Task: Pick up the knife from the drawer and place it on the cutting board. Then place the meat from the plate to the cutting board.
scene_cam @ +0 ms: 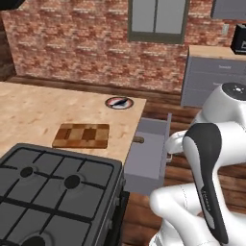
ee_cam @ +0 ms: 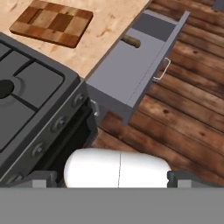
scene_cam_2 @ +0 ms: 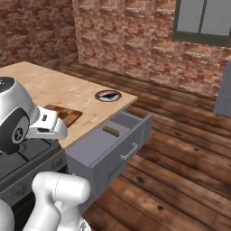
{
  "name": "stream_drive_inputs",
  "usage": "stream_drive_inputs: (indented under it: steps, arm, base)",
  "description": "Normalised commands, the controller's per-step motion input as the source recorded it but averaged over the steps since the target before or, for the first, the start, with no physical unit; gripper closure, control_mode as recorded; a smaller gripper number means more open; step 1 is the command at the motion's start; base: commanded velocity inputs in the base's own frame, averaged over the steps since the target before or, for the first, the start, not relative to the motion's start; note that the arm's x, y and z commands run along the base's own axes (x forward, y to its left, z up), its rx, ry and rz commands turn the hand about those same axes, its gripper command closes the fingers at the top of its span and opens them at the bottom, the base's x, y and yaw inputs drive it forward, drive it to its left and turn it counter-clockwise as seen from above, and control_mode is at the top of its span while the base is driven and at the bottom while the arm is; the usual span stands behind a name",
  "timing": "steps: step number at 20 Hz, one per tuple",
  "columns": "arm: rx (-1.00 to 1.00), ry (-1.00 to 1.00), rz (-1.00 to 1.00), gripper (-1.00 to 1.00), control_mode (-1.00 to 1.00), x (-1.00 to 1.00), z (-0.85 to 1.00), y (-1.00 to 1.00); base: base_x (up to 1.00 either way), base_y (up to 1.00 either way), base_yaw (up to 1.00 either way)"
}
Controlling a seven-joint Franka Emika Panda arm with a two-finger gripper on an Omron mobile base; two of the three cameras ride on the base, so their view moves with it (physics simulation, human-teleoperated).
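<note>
- Drawer stands pulled out from under the counter; its silver handle faces the wooden floor.
- Inside the drawer, the knife lies near the counter edge, only its brown handle visible.
- Beyond the drawer, the plate holds the dark meat.
- Left of the drawer, the cutting board lies bare on the counter, beside the stove.
- Gripper hangs above the floor near the drawer, fingers spread wide, grasping nothing.

The table is showing pale, matt wood grain. The cutting board is looking like checkered light and dark wood. The drawer is appearing smooth matt grey, its handle shining like thin metal. The floor is showing dark wooden planks.
</note>
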Motion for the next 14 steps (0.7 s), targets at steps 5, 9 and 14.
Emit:
stream_drive_inputs:
  steps: [5,9,14]
  arm:
    - [0.0,0.0,0.0,-1.0,1.0,0.0,0.0,0.0]
    - [0.0,0.0,0.0,-1.0,1.0,0.0,0.0,0.0]
    - [0.0,0.0,0.0,-1.0,1.0,0.0,0.0,0.0]
  base:
    - [0.32,0.0,-0.13]
    - [0.3,0.01,-0.31]
    - [0.37,0.01,-0.33]
